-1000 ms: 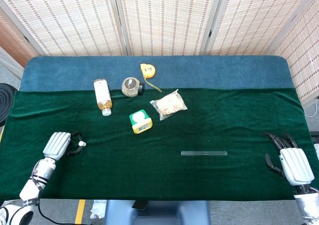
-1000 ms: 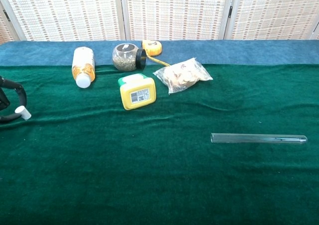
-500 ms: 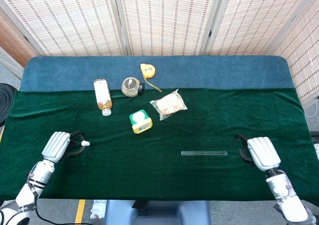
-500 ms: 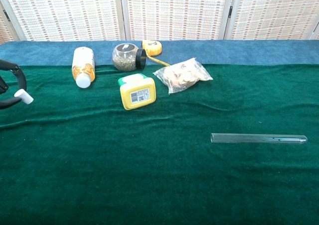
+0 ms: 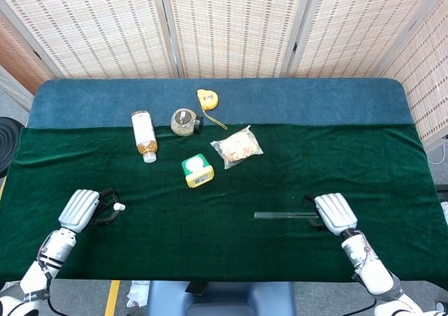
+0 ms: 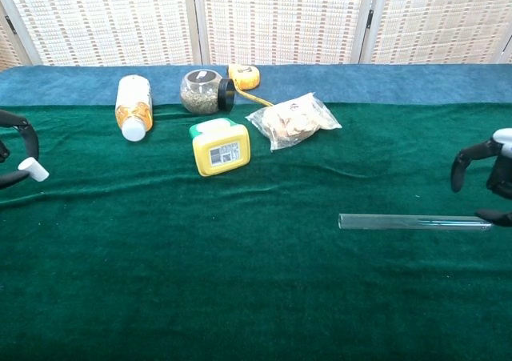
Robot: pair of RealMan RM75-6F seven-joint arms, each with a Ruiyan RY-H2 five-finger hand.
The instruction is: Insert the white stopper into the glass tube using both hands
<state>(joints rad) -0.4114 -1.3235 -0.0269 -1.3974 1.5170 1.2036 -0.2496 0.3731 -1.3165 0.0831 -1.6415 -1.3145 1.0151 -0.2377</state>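
A clear, slender glass tube (image 6: 414, 222) lies flat on the green velvet-covered table (image 6: 240, 281), well to the right of the yellow-and-green plastic container (image 6: 220, 146) and nearer the front edge; it looks light, rigid, smooth and breakable, likely to roll or slip on the cloth, so a gentle grip around its barrel near the closed right end, leaving the open left mouth free, seems the safest hold. The robot's right hand (image 5: 334, 213) hangs over that right end, fingers (image 6: 466, 159) curved and apart above the glass; whether any of them touches the tube cannot be told, and nothing is gripped yet. Far to the left of the tube, the left hand (image 5: 80, 209) pinches the small white stopper (image 6: 33, 169) between its fingertips, raised off the cloth; the stopper appears light and easy to drop, so the pinch should leave its leading end exposed for the tube's mouth. Beyond the tube, toward the back of the table, lie a clear plastic bag of pale snacks (image 6: 293, 120), a round glass jar with a black lid (image 6: 203, 92), a yellow tape measure (image 6: 245, 76) and a white-capped bottle of amber liquid (image 6: 134, 105) on its side.
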